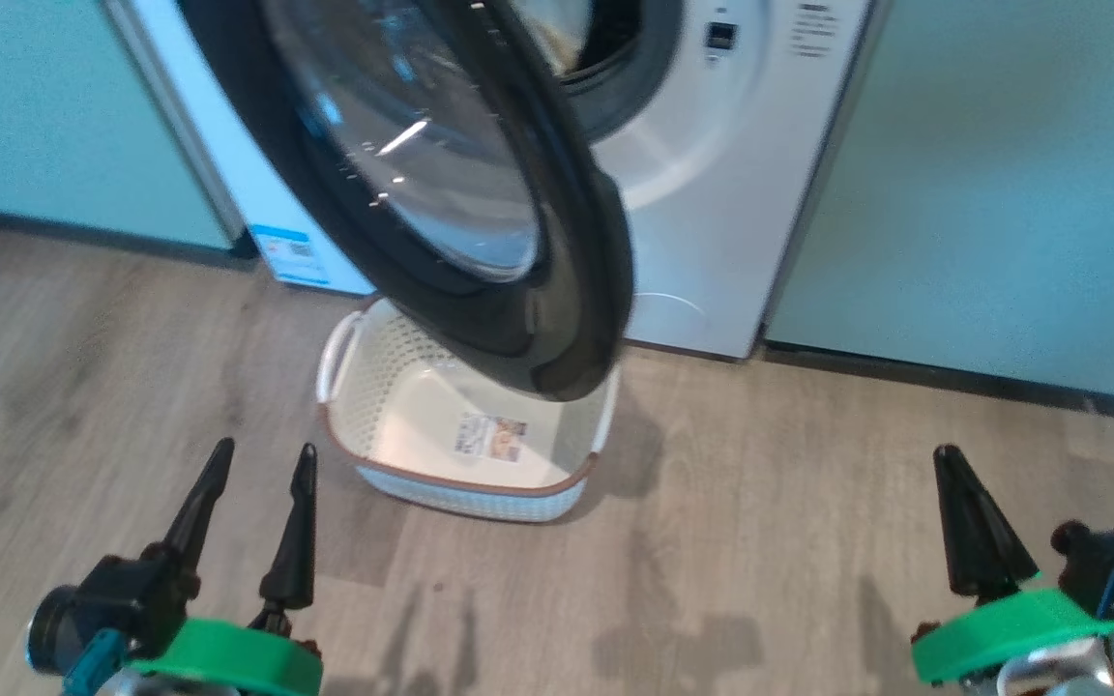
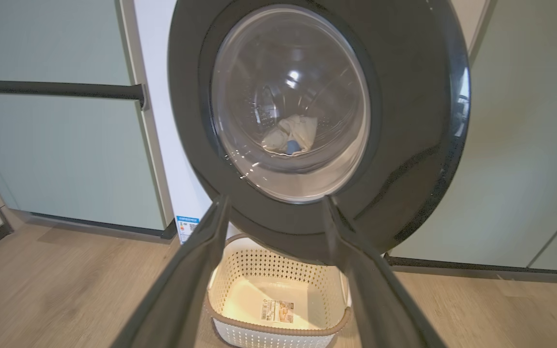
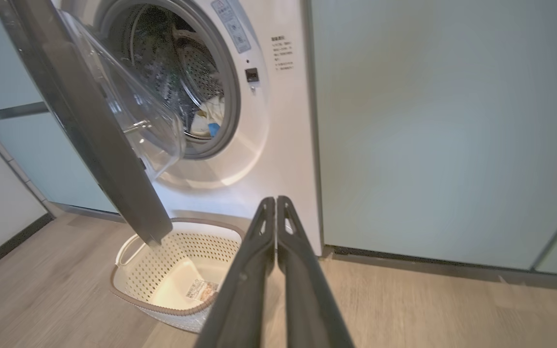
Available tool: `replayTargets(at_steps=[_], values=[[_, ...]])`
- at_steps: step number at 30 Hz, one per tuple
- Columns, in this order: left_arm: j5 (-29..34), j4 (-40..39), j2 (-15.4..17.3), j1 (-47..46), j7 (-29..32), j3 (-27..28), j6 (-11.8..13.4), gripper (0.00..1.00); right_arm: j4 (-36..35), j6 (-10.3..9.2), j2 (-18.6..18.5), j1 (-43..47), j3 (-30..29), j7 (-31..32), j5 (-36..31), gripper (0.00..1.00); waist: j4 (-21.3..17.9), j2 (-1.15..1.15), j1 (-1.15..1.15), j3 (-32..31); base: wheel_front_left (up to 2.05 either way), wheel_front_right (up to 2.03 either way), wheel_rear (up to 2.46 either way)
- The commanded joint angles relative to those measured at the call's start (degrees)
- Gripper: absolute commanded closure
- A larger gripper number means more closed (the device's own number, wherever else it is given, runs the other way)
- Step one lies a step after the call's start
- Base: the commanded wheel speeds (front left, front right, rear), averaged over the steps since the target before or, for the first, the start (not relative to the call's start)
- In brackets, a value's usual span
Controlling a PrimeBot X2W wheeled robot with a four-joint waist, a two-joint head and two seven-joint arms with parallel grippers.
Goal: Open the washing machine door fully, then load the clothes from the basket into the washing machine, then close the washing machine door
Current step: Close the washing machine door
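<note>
On the wooden floor [image 1: 760,541] just before the washing machine [image 1: 712,193] stands the basket [image 1: 373,377], its brown rim facing the robot and a sticker [image 1: 491,437] lying on its bare cream bottom. The washing machine door [image 1: 422,174] stands swung out from the machine front, hinged on the left of the head view, and its glossy black lower edge hangs over the back of the basket. In the right wrist view the drum mouth shows past the door's edge, with the clothes [image 3: 208,118] lying low inside the steel drum, pale fabric with a blue patch; the left wrist view shows the same heap [image 2: 293,135] through the door's clear glass. Pale green cabinets [image 1: 1002,174] flank the machine on both sides. The left pincer [image 1: 265,448] hovers above the floor to the left of the basket, fingers spread wide and gripping nothing. The right pincer [image 1: 949,459] hangs well to the right of the basket, its two fingers pressed together with nothing between them
</note>
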Motion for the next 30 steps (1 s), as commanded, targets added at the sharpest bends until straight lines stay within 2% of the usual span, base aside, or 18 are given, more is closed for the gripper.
replayTargets(at_steps=[1,9,19,23,30], values=[[0.31,-1.32,0.6,-3.19,-0.05,1.63,-0.23,0.0,-1.04,-0.16,-0.22,-3.21,1.61,-0.42,0.52,1.0,2.65,0.0,-0.01,-0.17,0.0,0.0,0.0],[0.32,0.89,0.07,-4.83,0.05,-0.76,-1.25,0.0,3.24,-0.16,-0.22,-13.12,2.97,-1.8,2.84,1.0,8.09,0.0,-0.01,-1.41,0.0,0.0,0.0],[0.75,1.13,0.48,-5.44,0.28,-1.96,-1.55,0.0,-0.64,-0.16,-0.22,-27.8,4.46,-2.35,2.65,1.0,11.07,0.0,-0.01,-2.5,0.0,0.0,0.0],[0.87,1.01,0.61,-5.46,0.24,-2.11,-1.39,0.0,-3.61,-0.16,-0.22,-31.61,8.33,-2.38,3.82,1.0,12.02,0.0,-0.01,-3.2,0.0,0.0,0.0],[0.86,0.48,1.11,-4.71,0.36,-1.9,-0.91,0.0,-5.82,-0.16,-0.22,-32.47,19.17,0.3,7.93,1.0,12.89,0.0,-0.01,-3.92,0.0,0.0,0.0]])
